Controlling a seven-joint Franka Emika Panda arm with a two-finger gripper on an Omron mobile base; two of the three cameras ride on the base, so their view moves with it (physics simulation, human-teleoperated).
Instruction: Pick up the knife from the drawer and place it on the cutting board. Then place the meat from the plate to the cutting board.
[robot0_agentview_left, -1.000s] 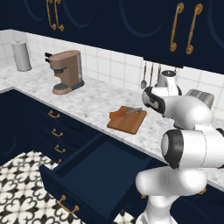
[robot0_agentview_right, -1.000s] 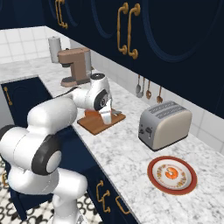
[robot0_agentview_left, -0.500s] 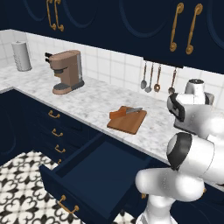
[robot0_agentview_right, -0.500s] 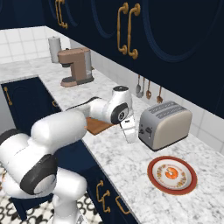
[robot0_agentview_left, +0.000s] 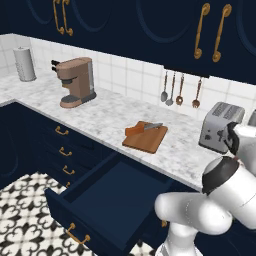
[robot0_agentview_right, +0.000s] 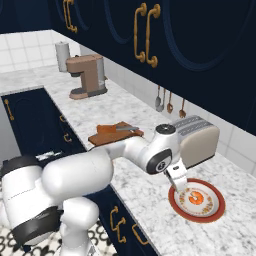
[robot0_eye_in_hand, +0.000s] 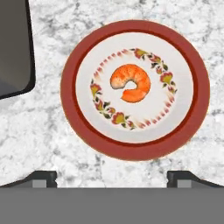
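Note:
The knife lies on the cutting board, its orange-brown handle to the left; both also show as the knife on the cutting board. The drawer stands pulled out below the counter. On the plate rests the meat, a curled orange-red lump at its middle. My gripper hovers above the plate, open, its fingertips wide apart with nothing between them. From the right base, the gripper hangs over the left rim of the plate, beside the meat.
A silver toaster stands just behind the plate, close to my hand, and its dark side shows at the left. A coffee machine, a paper towel roll and hanging utensils line the back wall.
The arm has swung right from the cutting board, past the toaster, to above the plate. The knife stays on the board.

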